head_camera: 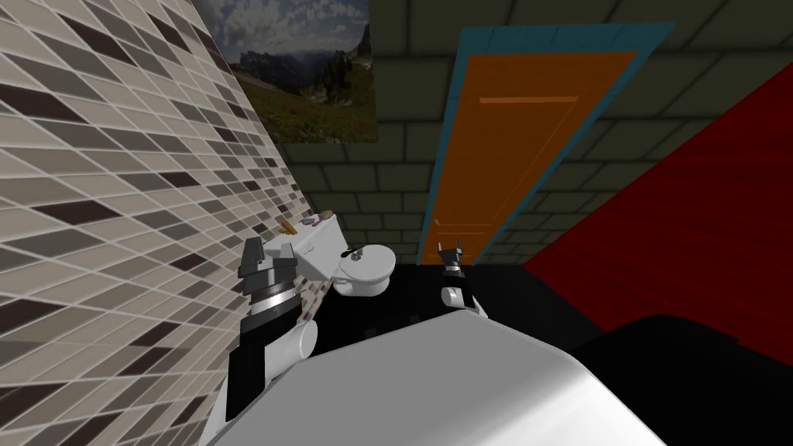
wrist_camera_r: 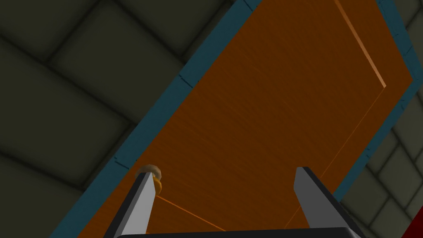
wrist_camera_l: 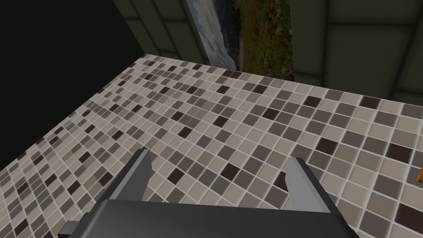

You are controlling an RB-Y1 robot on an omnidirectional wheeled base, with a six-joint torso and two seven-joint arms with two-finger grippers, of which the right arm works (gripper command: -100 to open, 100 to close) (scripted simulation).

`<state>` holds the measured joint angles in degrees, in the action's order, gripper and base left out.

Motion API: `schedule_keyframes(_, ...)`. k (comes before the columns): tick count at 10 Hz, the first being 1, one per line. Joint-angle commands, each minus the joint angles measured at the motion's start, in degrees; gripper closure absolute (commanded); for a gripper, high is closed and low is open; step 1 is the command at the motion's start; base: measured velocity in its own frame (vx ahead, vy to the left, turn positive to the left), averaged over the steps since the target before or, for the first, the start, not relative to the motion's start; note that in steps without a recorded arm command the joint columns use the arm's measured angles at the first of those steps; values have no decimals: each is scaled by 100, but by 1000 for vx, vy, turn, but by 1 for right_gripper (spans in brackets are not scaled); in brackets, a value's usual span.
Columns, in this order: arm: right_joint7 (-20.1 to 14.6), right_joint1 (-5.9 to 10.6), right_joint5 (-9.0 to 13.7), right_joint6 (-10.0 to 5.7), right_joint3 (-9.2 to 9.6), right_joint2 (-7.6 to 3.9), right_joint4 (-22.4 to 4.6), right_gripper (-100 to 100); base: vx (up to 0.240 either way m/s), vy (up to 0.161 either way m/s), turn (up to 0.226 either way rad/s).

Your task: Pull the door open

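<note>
An orange door in a teal frame stands shut in the dark block wall ahead. In the right wrist view the door looms close, and its small round knob sits near the frame edge, just behind one finger. My right gripper is open, pointed at the door panel beside the knob, holding nothing. From the head it shows small before the door's lower part. My left gripper is open and empty, raised beside the tiled wall; the head view has it at the left.
A white toilet with small items on its tank stands against the tiled wall, left of the door. A landscape picture hangs on the block wall. A red wall closes the right side. The floor is black.
</note>
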<state>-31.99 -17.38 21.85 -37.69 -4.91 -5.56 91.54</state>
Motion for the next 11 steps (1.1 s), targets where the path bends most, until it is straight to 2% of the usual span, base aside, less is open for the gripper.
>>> schedule_keyframes(1, -209, 84, 153, -108, -6, -20, -286, -100, 47, -138, 180)
schedule_keyframes(11, -1312, 482, 1055, -515, -40, -61, -1680, -100, 30, -131, 183)
